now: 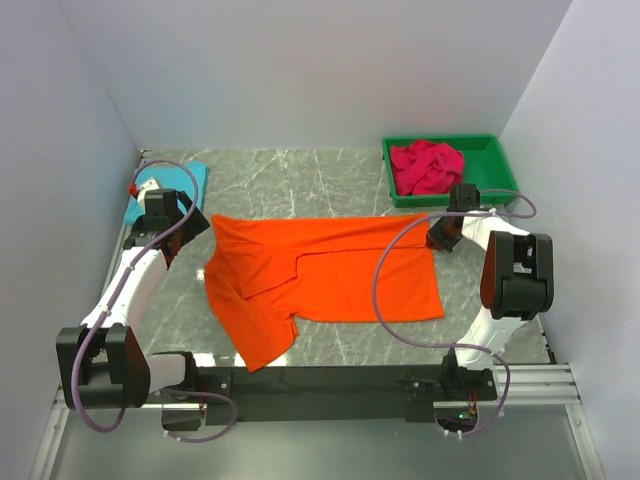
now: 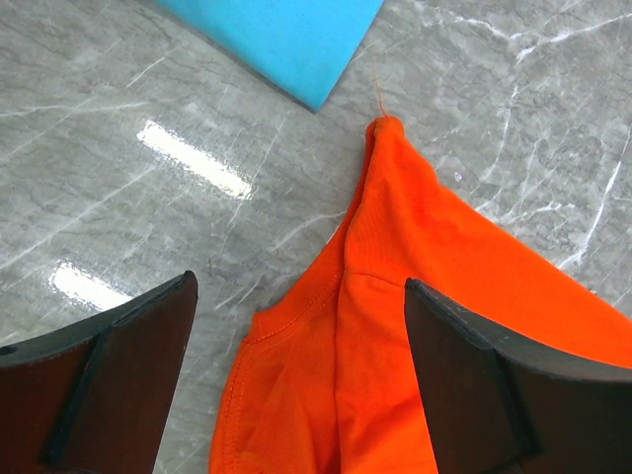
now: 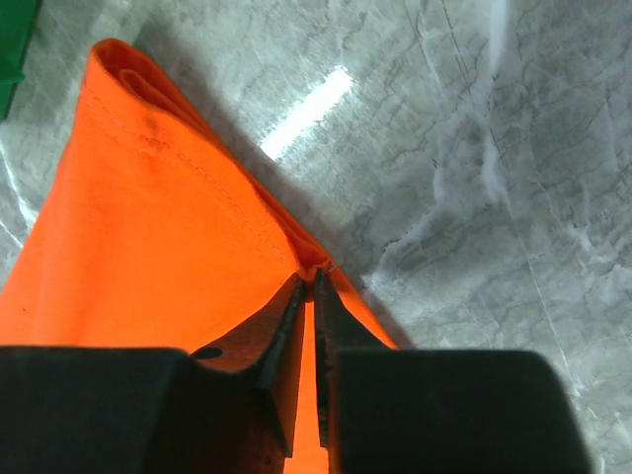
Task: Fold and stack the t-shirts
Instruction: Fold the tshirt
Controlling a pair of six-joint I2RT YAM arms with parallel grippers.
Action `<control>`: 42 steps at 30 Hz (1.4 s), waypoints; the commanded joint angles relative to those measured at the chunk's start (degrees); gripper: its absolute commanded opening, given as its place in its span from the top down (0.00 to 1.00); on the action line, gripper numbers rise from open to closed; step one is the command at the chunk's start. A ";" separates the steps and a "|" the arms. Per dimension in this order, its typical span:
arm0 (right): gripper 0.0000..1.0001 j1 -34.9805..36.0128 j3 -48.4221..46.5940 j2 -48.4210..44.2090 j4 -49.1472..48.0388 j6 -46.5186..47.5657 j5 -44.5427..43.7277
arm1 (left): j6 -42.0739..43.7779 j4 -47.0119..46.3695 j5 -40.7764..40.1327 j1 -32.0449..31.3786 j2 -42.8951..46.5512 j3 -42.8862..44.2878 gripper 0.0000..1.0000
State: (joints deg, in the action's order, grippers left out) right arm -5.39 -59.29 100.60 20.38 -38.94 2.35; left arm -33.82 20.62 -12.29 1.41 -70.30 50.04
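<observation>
Grey marble table (image 1: 330, 185) between white walls (image 1: 300, 70): right gripper (image 3: 308, 282) pinches the orange t-shirt (image 1: 330, 272), left gripper (image 2: 299, 288) gapes.

The left claw (image 2: 298, 286) is spread wide, its dark jaws framing the lower left and lower right corners. Between them lies the orange t-shirt (image 2: 415, 326), spread on the grey marbled worktop (image 2: 118, 128). The cloth narrows upward to a pointed, folded tip, and a thin loose thread sticks out of it. A stitched, curved hem runs along the shirt's left edge. At the top, a corner of the turquoise-blue t-shirt (image 2: 286, 39) lies flat, near the orange tip but apart from it. Bright streaks of light glare on the worktop at left.
</observation>
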 commanded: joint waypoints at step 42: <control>0.92 0.29 -6.29 -3.30 12.58 4.31 -4.11 | 1.92 -0.76 1.83 -0.09 -2.73 0.94 0.17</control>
State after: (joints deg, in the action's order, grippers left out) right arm -5.37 -64.20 99.79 32.18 -35.48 0.10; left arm -33.34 20.56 -11.62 1.41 -72.97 50.04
